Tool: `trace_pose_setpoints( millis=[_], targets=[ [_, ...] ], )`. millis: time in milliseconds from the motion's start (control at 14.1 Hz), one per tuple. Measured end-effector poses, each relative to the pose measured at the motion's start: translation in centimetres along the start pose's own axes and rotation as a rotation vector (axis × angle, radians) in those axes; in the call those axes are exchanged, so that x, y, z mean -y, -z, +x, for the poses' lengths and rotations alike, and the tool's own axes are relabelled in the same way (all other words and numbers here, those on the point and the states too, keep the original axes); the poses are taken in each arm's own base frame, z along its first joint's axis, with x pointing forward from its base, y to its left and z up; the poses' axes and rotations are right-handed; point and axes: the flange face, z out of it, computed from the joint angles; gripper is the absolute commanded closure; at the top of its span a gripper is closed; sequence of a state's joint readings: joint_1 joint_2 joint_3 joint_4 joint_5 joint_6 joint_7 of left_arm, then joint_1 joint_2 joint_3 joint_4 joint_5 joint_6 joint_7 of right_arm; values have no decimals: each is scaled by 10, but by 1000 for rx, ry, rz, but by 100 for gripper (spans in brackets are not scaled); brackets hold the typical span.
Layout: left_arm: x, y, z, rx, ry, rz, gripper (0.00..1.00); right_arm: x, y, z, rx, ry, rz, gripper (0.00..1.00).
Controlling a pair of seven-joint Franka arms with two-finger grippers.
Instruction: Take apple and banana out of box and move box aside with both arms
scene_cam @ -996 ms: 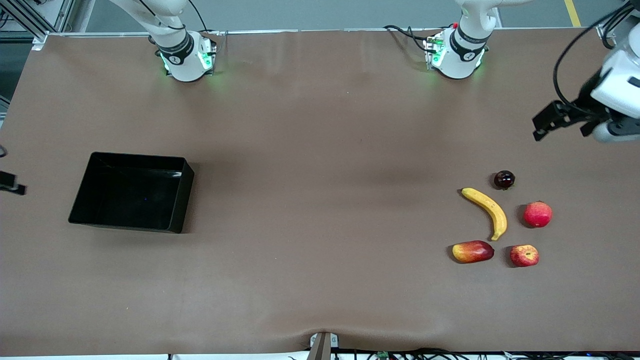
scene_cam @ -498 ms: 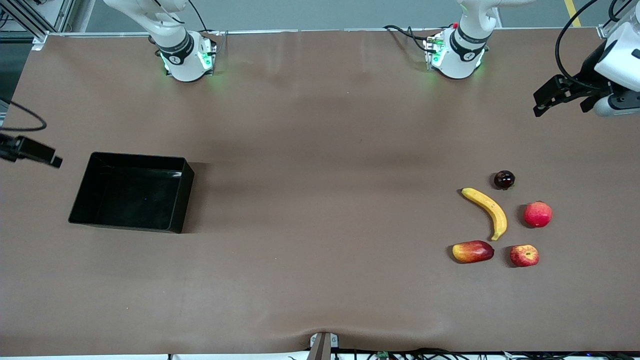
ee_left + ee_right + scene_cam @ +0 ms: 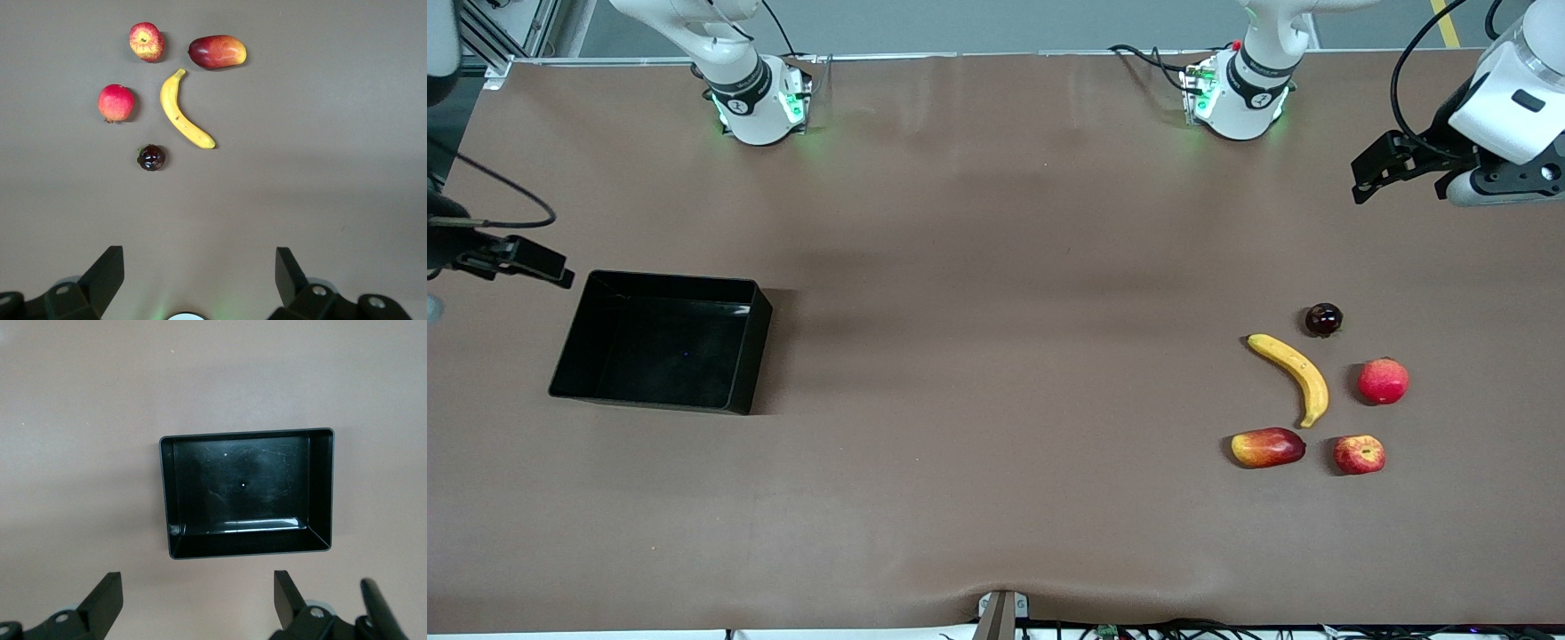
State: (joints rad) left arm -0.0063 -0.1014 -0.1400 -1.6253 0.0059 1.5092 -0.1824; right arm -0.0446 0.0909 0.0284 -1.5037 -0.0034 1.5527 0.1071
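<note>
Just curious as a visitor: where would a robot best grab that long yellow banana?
Probably across the banana's middle, coming straight down from above. It lies flat on the table, curved and narrow, so open fingers could straddle its width there, clear of the nearby fruit.

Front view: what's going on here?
Nothing is held. The black box sits empty at the right arm's end of the table; the banana and apple lie with three other fruits at the left arm's end. The right pincer is open beside the box, and the left pincer is open above bare table.
</note>
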Motion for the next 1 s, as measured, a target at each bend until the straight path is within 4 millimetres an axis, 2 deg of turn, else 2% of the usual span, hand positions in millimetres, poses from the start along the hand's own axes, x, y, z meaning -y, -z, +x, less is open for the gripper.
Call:
trace_pose_setpoints(
  millis=[142,356,711,996],
  targets=[
    [0,0,0,0,-1,0,0,-7,-9,-18,4,43,-2,0],
    [-2,-2,1,4,-4,0,0,-31,-10,-22,-3,112,0,0],
    [-3,-4,4,6,-5,0,0,-26,22,-31,-4,24,-1,0],
    [-1,-4,9,4,-2,-3,0,-20,28,-32,-15,28,5,0]
  ],
)
